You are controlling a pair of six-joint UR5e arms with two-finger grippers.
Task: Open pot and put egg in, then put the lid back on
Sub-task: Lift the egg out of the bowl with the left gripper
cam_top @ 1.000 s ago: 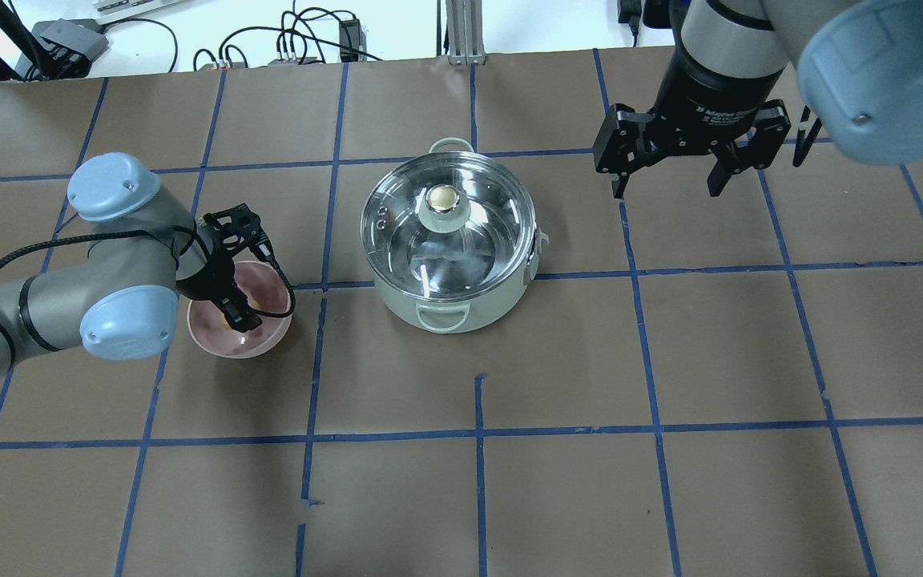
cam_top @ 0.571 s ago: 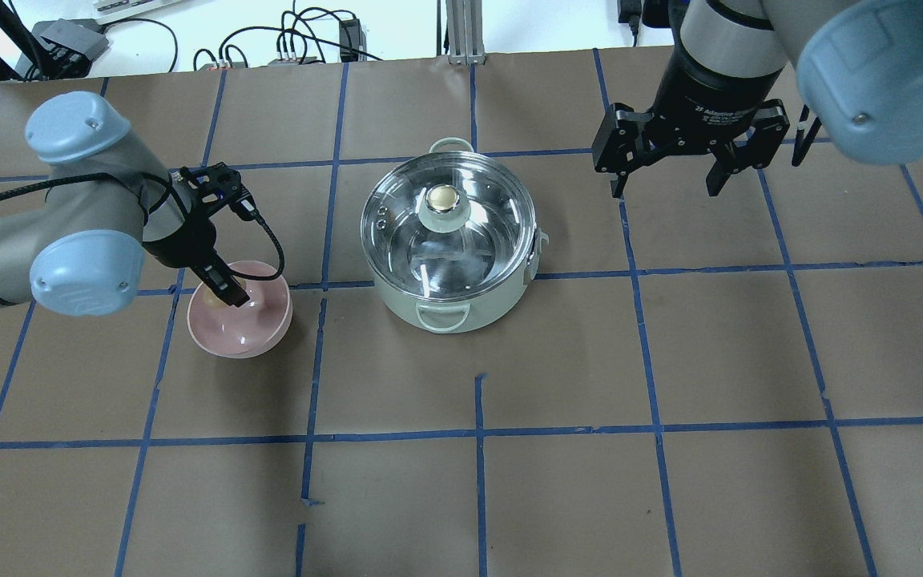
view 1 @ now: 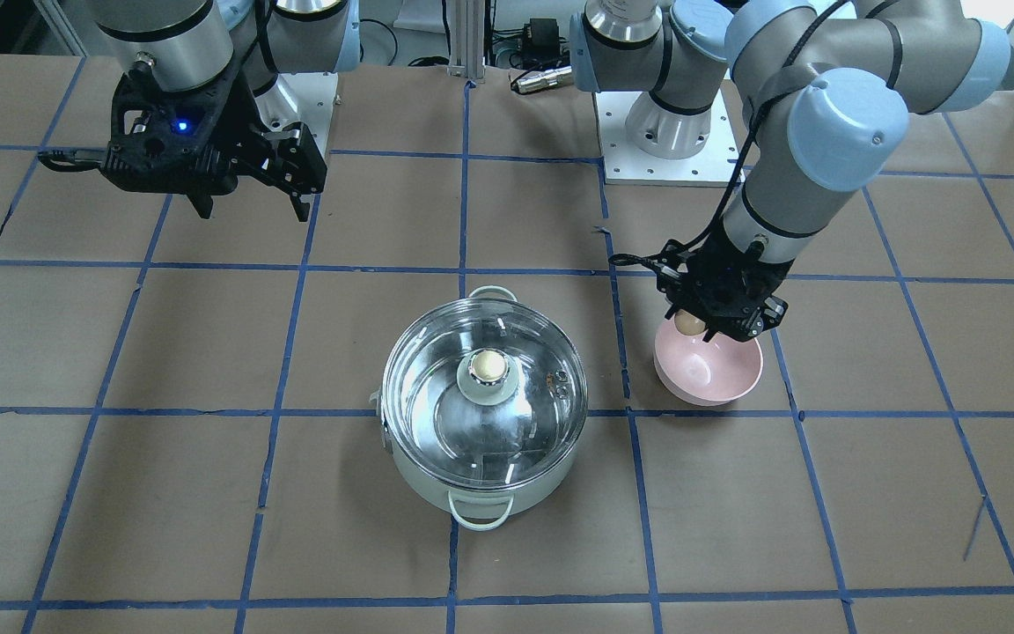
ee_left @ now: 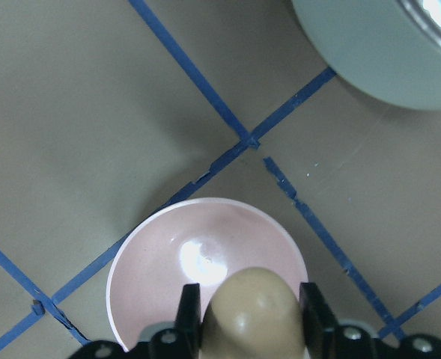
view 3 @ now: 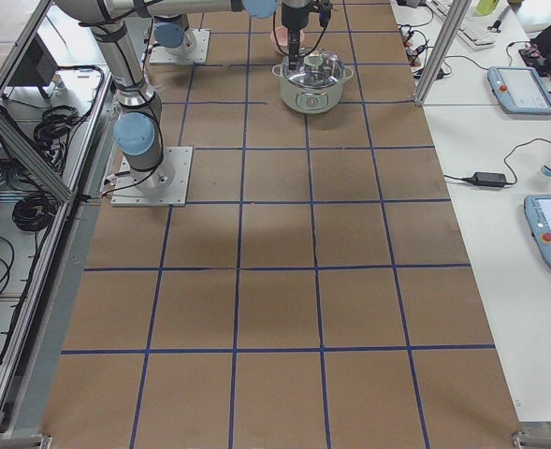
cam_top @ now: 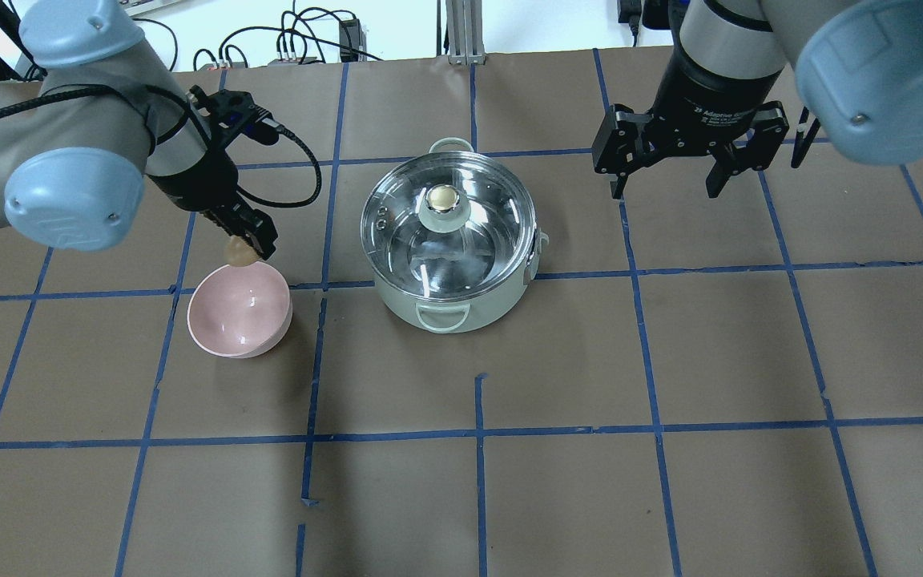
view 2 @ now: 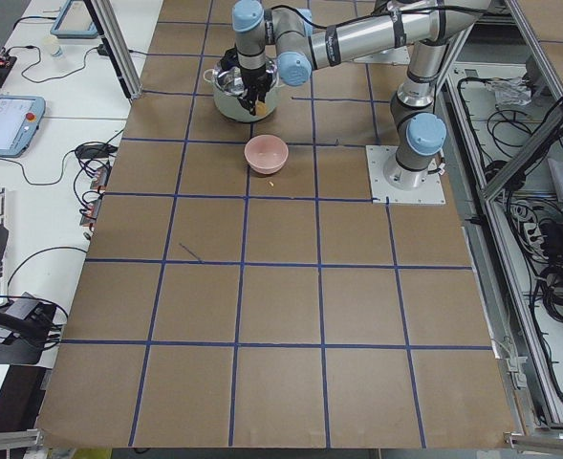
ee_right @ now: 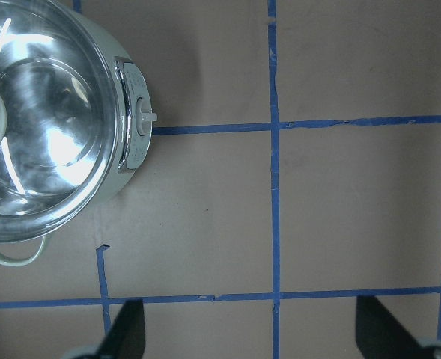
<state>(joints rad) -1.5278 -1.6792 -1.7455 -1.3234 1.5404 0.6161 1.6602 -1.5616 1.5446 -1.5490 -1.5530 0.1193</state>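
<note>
Glare overhead washes out the inside of the pale mint-white round pot point(cam_top: 401, 303) under its clear glass lid point(cam_top: 481, 240), which sits on it in the middle of the desk point(cam_top: 590, 361). The left claw point(cam_top: 251, 244) half hides the small tan egg point(cam_top: 235, 255) clamped between its fingers, over the far rim of the pink round bowl point(cam_top: 229, 324). The right claw point(cam_top: 664, 183) hangs spread, well aside. The exterior left view, though tiny, shows the egg in the air, apart from the bowl. The left wrist view cuts off the egg's lower end. The right wrist view crops the pot and shows only two separated fingertips.

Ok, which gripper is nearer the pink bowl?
Left. The left gripper holds the egg well above the bowl's rim; the right gripper hovers open beyond the pot.
</note>
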